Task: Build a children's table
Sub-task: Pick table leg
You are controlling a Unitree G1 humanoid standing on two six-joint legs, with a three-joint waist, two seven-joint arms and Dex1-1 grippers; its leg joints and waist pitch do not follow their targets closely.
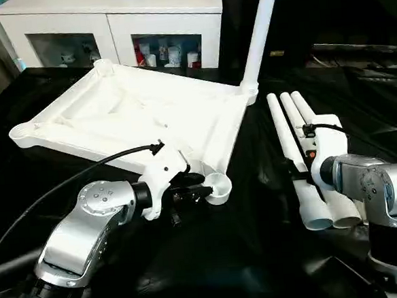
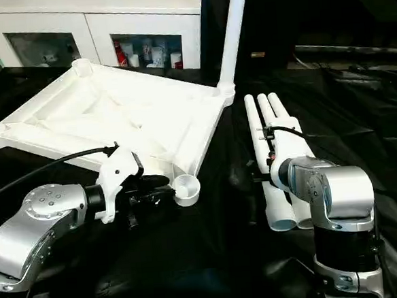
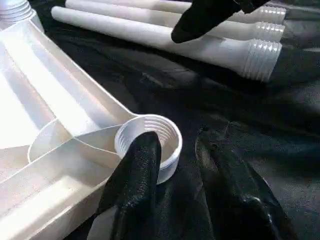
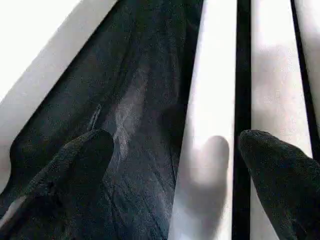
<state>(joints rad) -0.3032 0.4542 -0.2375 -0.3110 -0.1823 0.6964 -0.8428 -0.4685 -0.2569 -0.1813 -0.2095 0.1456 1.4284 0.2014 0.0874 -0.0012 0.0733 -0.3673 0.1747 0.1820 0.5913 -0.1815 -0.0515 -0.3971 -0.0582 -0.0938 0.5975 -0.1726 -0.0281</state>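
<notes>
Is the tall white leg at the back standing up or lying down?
Standing up. The leg rises from the far corner socket of the upside-down tabletop.

White cabinet (image 1: 114,18) behind black cloth (image 1: 259,240)

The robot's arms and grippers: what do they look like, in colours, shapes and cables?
Both forearms are silver metal with rounded joint housings. The left arm has a round cap with small screws, then a white wrist piece, and a black cable loops over it. The right arm carries a white wrist piece with a black cable too. Each gripper has two black fingers with a matte, slightly textured skin and rounded tips.
</notes>
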